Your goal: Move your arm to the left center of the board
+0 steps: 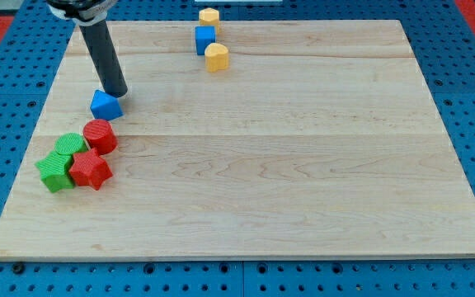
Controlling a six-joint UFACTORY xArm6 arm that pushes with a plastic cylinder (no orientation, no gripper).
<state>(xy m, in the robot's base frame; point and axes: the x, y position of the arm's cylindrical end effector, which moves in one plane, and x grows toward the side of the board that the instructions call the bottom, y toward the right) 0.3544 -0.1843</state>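
Dark rod's tip [117,93] parked just above-right of small blue plastic triangular block [105,105], looks touching; no gripper, holding nothing.

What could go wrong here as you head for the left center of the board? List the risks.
1. My tip sits right beside the small blue block; moving toward the view's bottom would likely shove it.
2. Below it, the red cylinder, red star-shaped block and two green blocks cluster by the wooden board's left edge; a push might slide them off.
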